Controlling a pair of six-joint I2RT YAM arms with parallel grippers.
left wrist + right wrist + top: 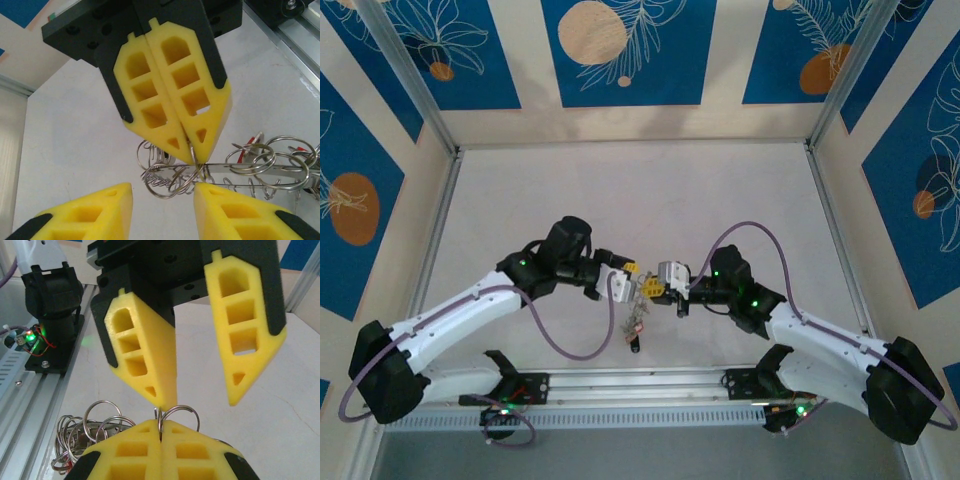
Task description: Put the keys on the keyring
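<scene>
My right gripper (653,287) is shut on the thin silvery keyring (180,406); the wire arc rises out of the seam between its closed yellow fingers (140,450). In the left wrist view the same shut gripper (192,159) pinches the wire above a tangle of rings (172,182). Facing it, my left gripper (636,280) is open, one tip (107,200) on each side of the tangle. From the right wrist, the left gripper (200,404) stands spread just above the ring. Keys with red heads (255,141) (635,325) hang among the rings and dangle below the grippers.
A bunch of further wire rings (85,432) hangs left of the held ring. An aluminium rail (640,385) with both arm bases runs along the near table edge. Metal frame posts (410,75) and patterned walls enclose the white table (640,200).
</scene>
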